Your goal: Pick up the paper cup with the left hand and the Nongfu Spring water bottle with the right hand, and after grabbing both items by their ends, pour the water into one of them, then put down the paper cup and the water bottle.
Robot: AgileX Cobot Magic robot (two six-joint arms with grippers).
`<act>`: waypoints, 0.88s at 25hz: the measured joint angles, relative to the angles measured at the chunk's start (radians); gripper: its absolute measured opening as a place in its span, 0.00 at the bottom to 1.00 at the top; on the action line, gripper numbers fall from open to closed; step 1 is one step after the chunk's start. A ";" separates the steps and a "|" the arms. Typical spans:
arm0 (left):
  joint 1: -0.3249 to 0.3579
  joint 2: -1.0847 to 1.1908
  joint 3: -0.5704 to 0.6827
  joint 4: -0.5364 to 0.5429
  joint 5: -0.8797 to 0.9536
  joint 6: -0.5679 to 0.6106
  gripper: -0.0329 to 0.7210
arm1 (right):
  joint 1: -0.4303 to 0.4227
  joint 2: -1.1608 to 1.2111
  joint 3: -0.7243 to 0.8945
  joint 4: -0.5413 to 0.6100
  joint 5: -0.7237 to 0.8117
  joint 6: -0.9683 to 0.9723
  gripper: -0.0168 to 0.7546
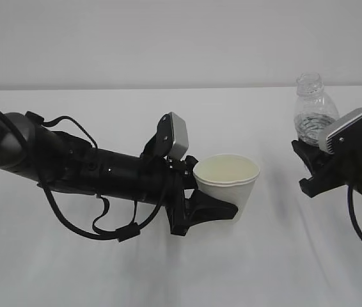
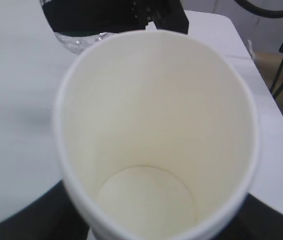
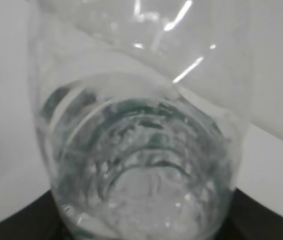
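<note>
We see the left hand [image 1: 222, 208] clamped around the paper cup [image 1: 227, 185], upright, centre frame. At right edge, the right hand [image 1: 312, 169] grips the Nongfu Spring water bottle [image 1: 313, 109], upright, water [image 3: 141, 185] in its base.

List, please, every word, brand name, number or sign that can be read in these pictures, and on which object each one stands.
None can be read.
Paper cup: plain white, no print, outside or inside.
Water bottle: black gripper fingers hide part of it in the left wrist view, and no letters are legible on it.
Left arm: only tiny pale dots, too small to read.
Grey boxes on both arms: no marking visible.
</note>
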 joint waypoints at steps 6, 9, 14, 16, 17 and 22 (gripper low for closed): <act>0.000 0.000 -0.001 0.000 -0.002 0.000 0.61 | 0.000 -0.057 0.025 0.000 0.059 -0.034 0.55; 0.000 0.000 -0.001 0.000 -0.002 0.000 0.61 | 0.000 -0.085 0.040 0.000 0.101 -0.062 0.55; 0.000 0.000 -0.012 -0.002 -0.002 0.000 0.61 | 0.000 -0.123 0.059 0.000 0.135 -0.100 0.55; 0.000 0.002 -0.016 -0.002 -0.006 0.000 0.61 | 0.000 -0.137 0.059 0.000 0.163 -0.106 0.55; -0.001 0.002 -0.020 -0.002 -0.008 0.000 0.61 | 0.000 -0.144 0.059 0.000 0.168 -0.110 0.55; -0.011 0.003 -0.022 -0.006 -0.013 0.000 0.61 | 0.000 -0.187 0.059 0.000 0.211 -0.146 0.55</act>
